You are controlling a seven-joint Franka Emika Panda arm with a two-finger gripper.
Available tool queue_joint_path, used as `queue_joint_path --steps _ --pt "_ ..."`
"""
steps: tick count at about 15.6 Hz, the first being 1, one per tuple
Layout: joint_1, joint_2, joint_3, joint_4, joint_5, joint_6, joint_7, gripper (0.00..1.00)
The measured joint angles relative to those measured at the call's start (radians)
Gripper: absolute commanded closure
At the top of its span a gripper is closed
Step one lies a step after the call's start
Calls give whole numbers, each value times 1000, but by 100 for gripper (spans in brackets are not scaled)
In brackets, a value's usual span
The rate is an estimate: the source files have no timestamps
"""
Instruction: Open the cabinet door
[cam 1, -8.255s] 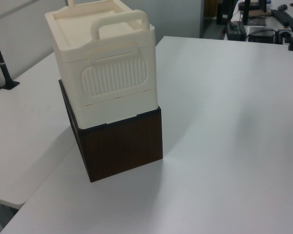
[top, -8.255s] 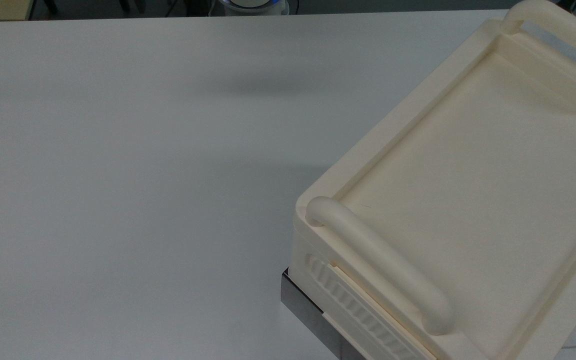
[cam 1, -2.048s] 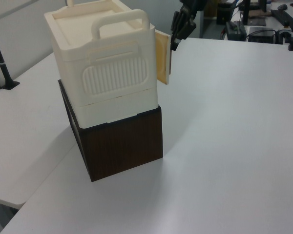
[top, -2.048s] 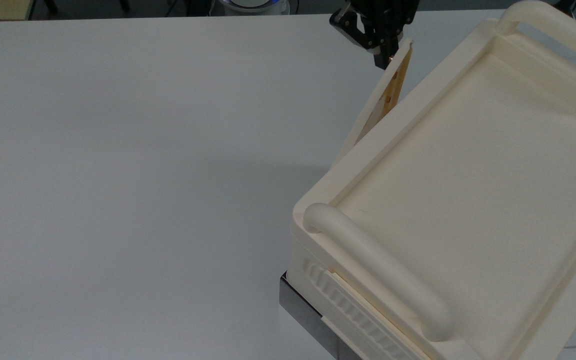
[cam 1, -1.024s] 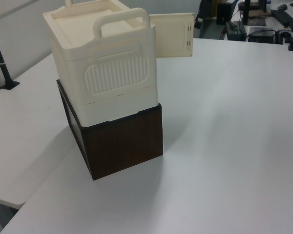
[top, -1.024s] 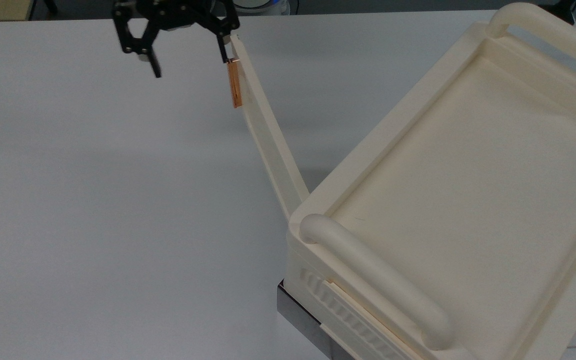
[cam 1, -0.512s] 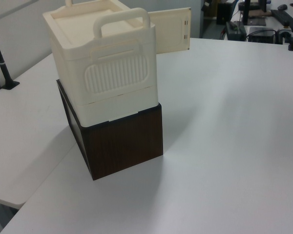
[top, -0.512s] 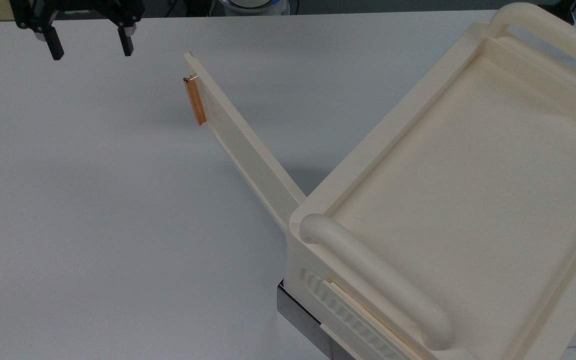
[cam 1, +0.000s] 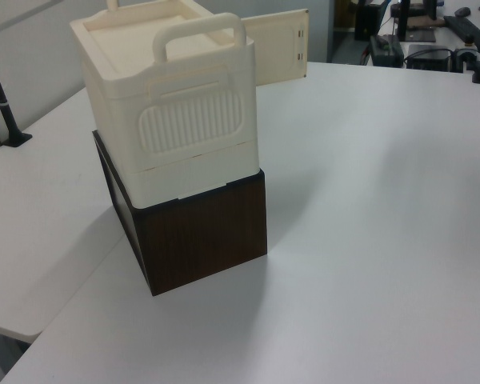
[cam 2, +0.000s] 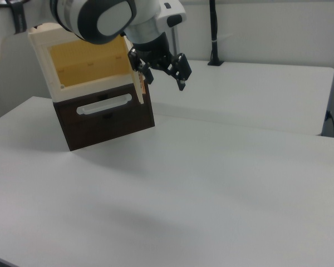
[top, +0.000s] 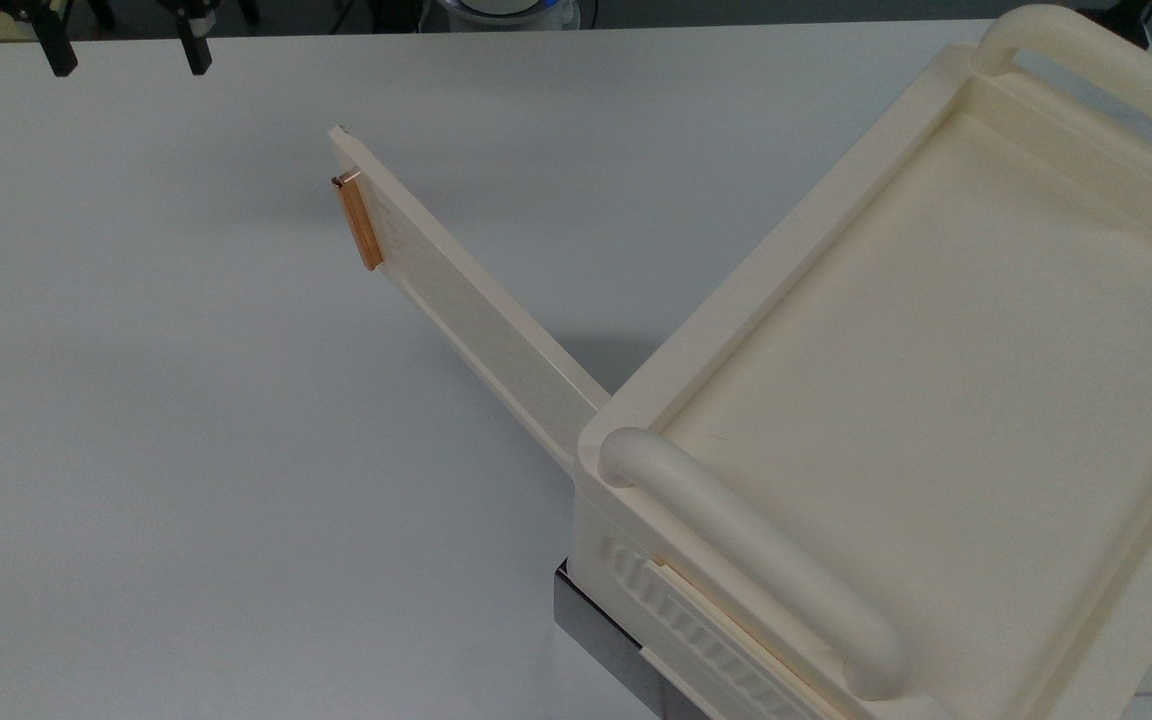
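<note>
Standing swung wide from the cabinet point(top: 936, 380), the cabinet door point(top: 466, 300) juts out over the white surface point(top: 186, 450) toward the top view's upper left, hinged at the corner by the rounded top handle point(top: 746, 560). Its small copper-orange strip handle point(top: 357, 221) sits at the free end. In the left view the door point(cam 1: 276, 48) pokes out behind the cabinet's far right corner, flat face toward the camera.

Nothing holds the door; it rests where its hinge leaves it. The hand point(top: 121, 40) hangs at the top view's far left edge, well apart from the strip handle, with its two fingers spread and nothing between them. In the right view the hand point(cam 2: 161, 69) is just beside the door's edge point(cam 2: 139, 89), also gripping nothing.

With the door aside, the right view looks into the cabinet's yellow interior point(cam 2: 89, 61), where I can make out no contents. The cabinet sits on a dark brown box point(cam 1: 200, 240). Judged from this, the opening looks done.
</note>
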State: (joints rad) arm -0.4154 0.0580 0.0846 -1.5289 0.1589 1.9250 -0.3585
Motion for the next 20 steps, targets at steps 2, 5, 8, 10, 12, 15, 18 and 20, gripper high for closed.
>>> queue_joint_path --steps 2,5,8,10,12,15,18,20 --pt "0 -20 -5 1 -2 -56 0 0" --pt "5 -53 -5 2 -2 -157 0 0" --pt "35 -92 -10 3 -8 -272 0 0" --pt "90 -112 -33 3 -22 -326 25 0" --pt "164 -120 -59 3 -49 -345 106 0" --pt "270 -118 -71 -6 -111 -346 234 0" --pt "370 -116 -110 -14 -137 -346 295 0" --pt "396 -113 -127 -22 -141 -346 303 0"
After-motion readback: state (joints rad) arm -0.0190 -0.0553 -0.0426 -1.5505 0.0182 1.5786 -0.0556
